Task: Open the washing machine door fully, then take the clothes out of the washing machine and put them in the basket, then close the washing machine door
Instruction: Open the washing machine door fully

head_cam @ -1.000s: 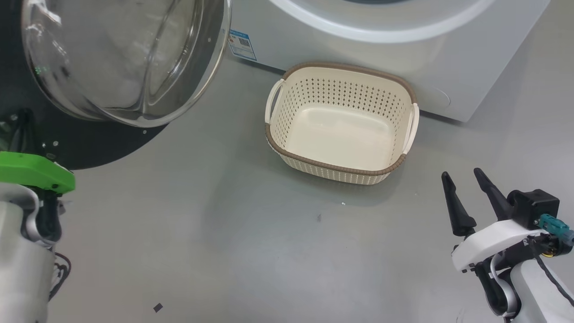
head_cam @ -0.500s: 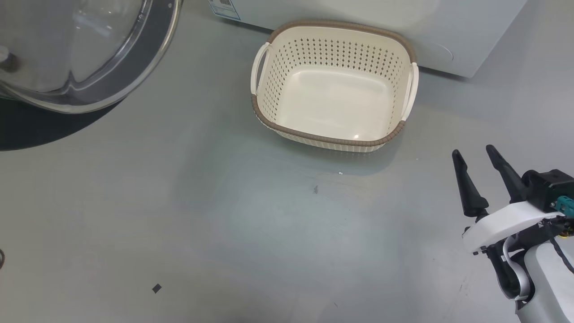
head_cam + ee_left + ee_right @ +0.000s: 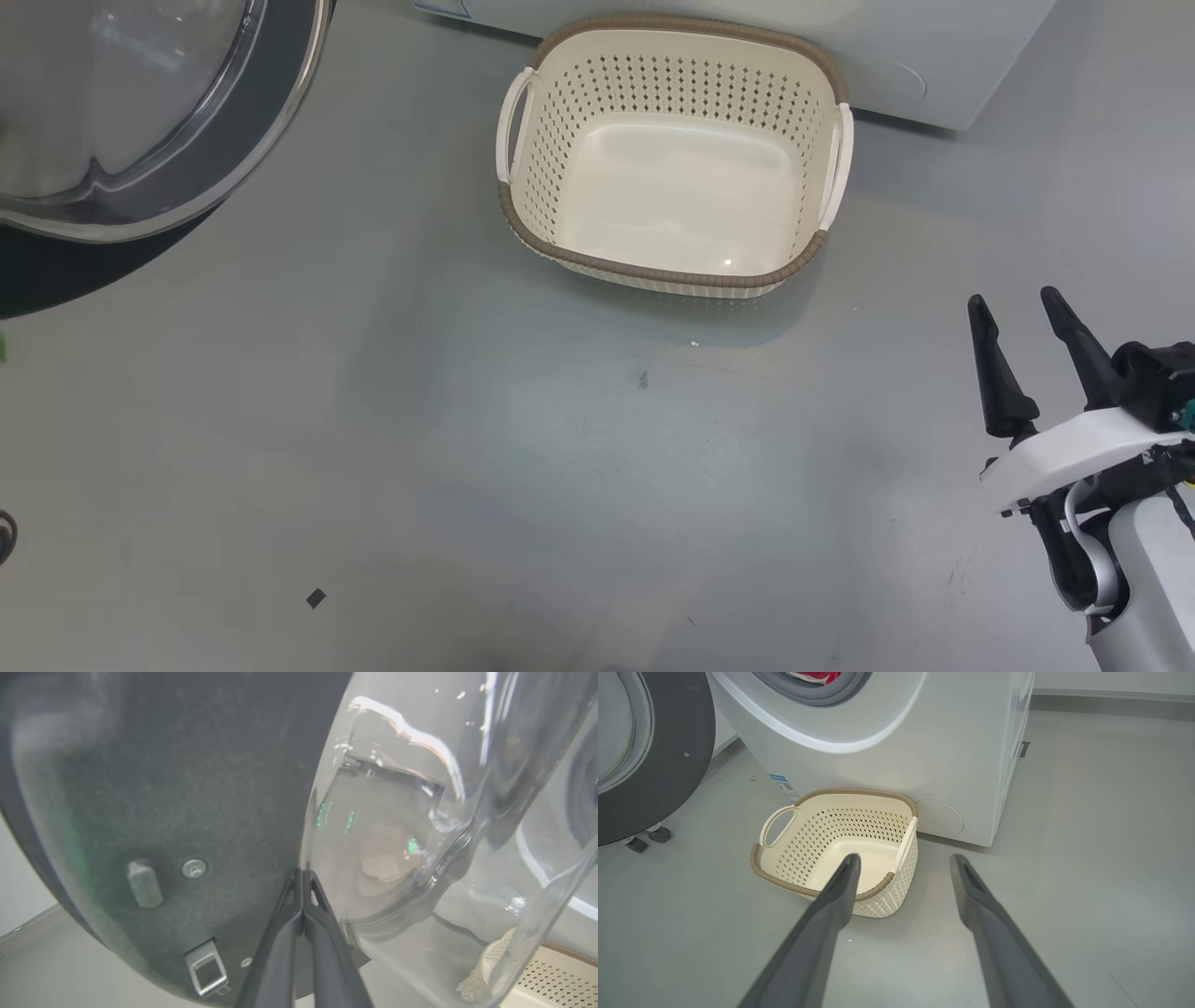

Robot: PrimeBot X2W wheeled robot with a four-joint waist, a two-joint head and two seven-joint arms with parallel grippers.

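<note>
Grey floor stretched before the washing machine [image 3: 887, 765], whose door [image 3: 261, 121] stood wide open. The clothes [image 3: 815, 676] sat in the drum and the basket [image 3: 653, 276] was empty, so unloading and closing were left. The left end effector [image 3: 303, 873], pinched shut, touched the door's inner face. The right end effector [image 3: 1013, 297] hung spread wide, holding nothing.

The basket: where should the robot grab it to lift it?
Probably the side handle nearer the open right hand. It is a loop standing off the rim of the basket, with a gap for a finger. Come from above: the basket sits upright on the floor.
</note>
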